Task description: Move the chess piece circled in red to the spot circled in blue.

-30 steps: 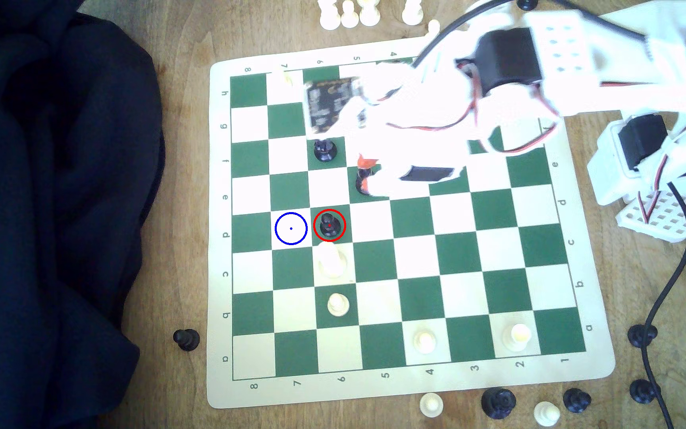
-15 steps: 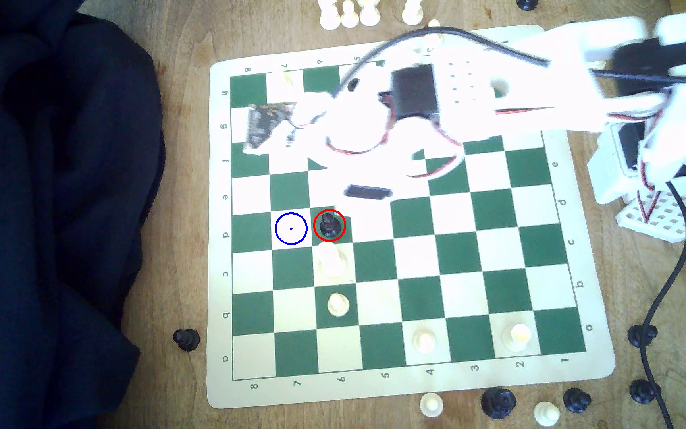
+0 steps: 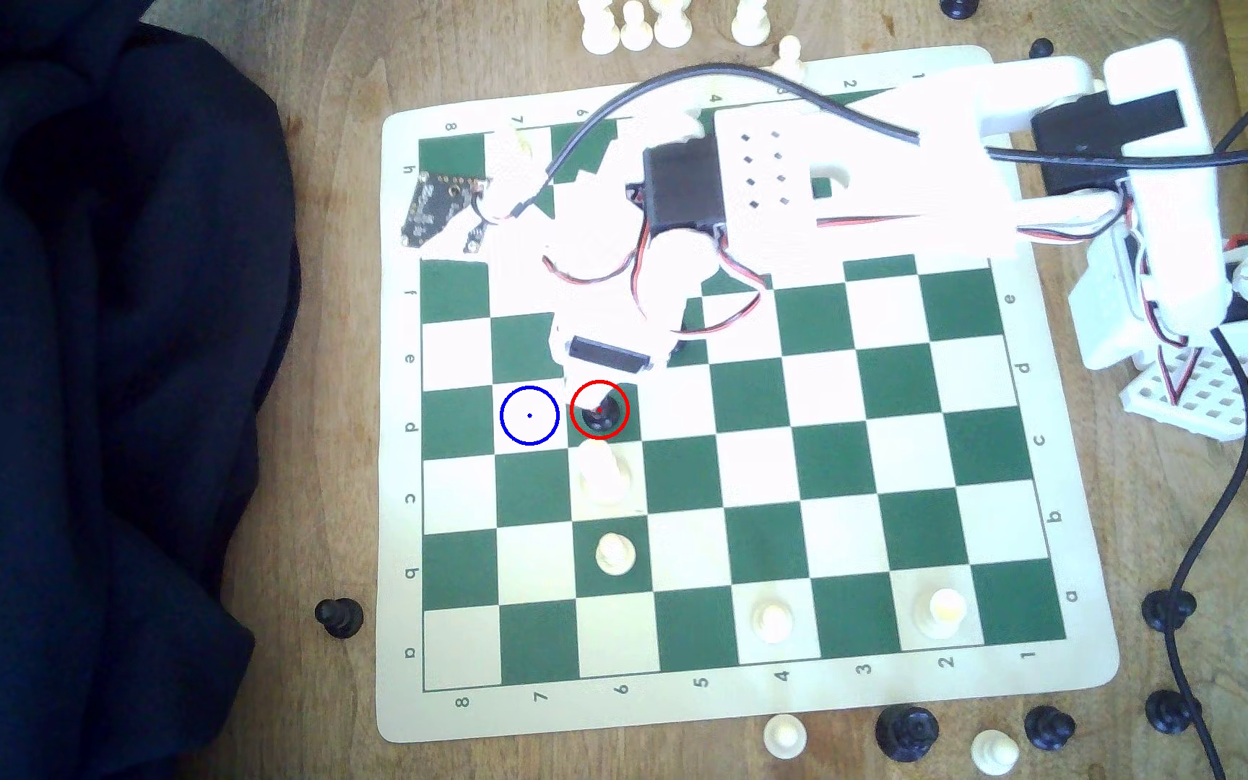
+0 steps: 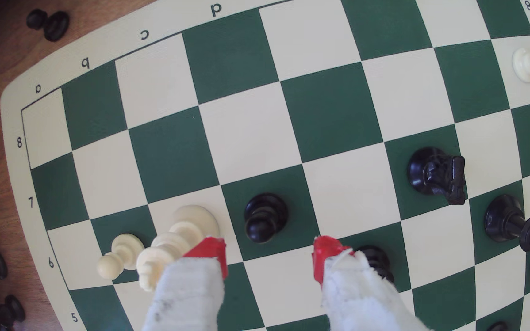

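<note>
Chessboard [image 3: 906,525] lies flat on the wooden table; the arm reaches across it from the exterior view's right. I read this as the approach step. Gripper [image 4: 270,254] hangs above the board, its red-tipped fingers [image 4: 212,251] spread wide and holding nothing. Black pawn [image 4: 265,216] stands upright on its green, red-ringed square, just ahead of the gap between the tips. How high the tips sit is hard to tell. Next I'd descend to straddle the pawn, avoiding the tall white piece [image 4: 177,238] alongside, then carry it to the blue-ringed cream square [image 3: 529,415] adjoining.
</note>
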{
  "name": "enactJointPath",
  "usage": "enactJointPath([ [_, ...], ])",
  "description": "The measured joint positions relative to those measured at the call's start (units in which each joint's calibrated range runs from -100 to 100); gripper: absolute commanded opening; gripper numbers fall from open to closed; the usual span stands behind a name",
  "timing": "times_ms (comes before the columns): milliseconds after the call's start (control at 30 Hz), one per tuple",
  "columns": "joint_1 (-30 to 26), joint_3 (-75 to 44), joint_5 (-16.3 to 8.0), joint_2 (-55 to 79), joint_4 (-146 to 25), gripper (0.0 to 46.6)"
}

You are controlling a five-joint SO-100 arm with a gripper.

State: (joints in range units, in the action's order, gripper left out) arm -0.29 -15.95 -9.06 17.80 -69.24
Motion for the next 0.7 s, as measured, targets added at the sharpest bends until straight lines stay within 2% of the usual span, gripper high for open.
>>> enactJointPath([
  [700,0.1,-5.1,0.0,9.0,0.1,14.4],
])
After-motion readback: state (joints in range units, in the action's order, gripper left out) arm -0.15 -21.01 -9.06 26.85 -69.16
